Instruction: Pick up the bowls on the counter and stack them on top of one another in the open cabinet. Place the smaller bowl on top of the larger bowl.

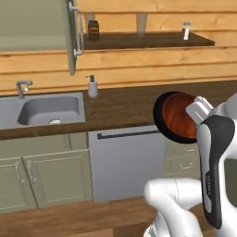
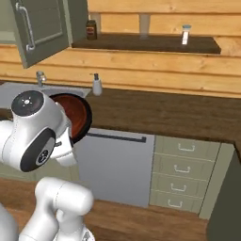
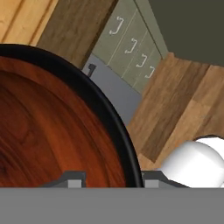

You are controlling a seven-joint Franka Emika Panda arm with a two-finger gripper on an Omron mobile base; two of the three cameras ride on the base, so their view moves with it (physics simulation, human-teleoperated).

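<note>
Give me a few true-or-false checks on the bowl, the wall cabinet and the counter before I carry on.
1. The jaws grip the bowl by its rim, clear of the counter. True.
2. The bowl is held level. False: it is tipped on edge, its red-brown inside facing the base cameras.
3. The cabinet door stands open. True.
4. The soap dispenser stands in the sink. False: it stands on the counter beside it.

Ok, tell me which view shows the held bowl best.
Left base view: the bowl shows almost whole, black rim around a red-brown inside, tilted on edge over the counter. Right base view hides half of it behind the arm. Hand view gives a close-up of its rim between the jaws.
</note>
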